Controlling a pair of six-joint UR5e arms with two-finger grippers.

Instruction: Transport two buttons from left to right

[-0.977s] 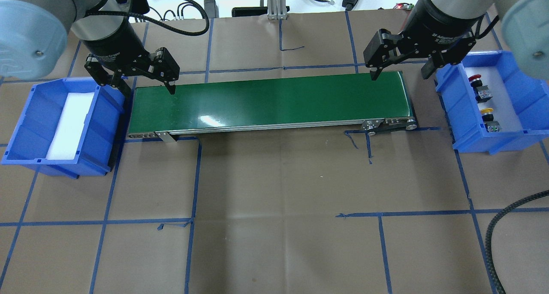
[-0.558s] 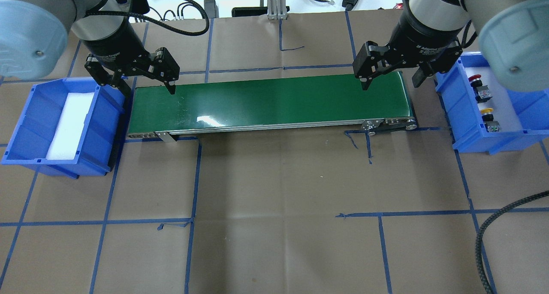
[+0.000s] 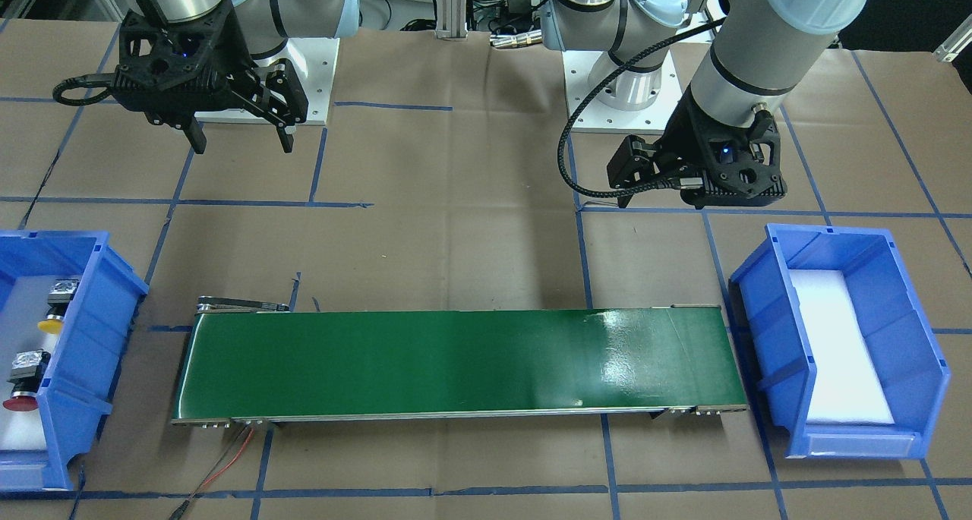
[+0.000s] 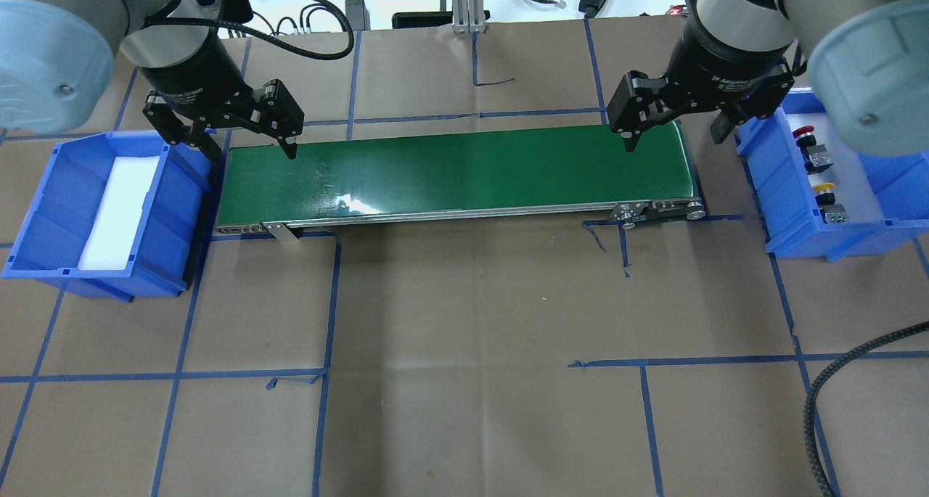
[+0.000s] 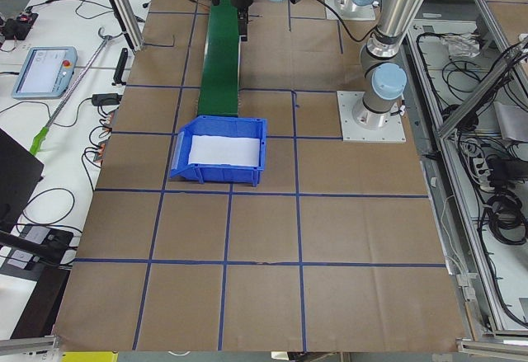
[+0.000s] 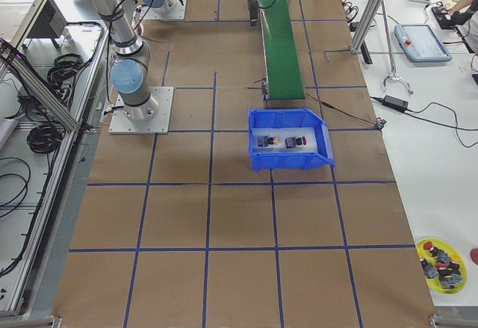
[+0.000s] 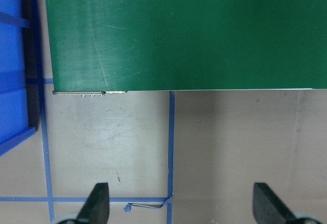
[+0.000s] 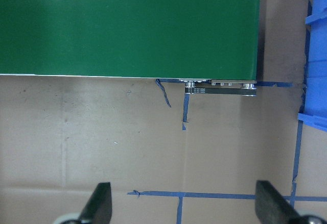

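Both buttons lie at the right end of the green conveyor [image 4: 457, 174], inside the right blue bin [image 4: 827, 239]. The red button [image 4: 809, 145] and the yellow button [image 4: 829, 201] rest there side by side on their sides, apart from each other. The left blue bin [image 4: 43, 214], at the conveyor's other end, holds only a white foam pad [image 4: 120, 210], and the belt itself carries nothing. So I judge that the transport is complete.

The right gripper [image 4: 675, 143] hangs high near the conveyor's right end, on the robot's side of it. Its fingers are spread wide and nothing is between them. The left gripper [image 4: 252, 154] hangs the same way near the conveyor's left end, also spread and empty. This posture seems sensible: each arm stands clear of the belt and of its bin, so it disturbs nothing.
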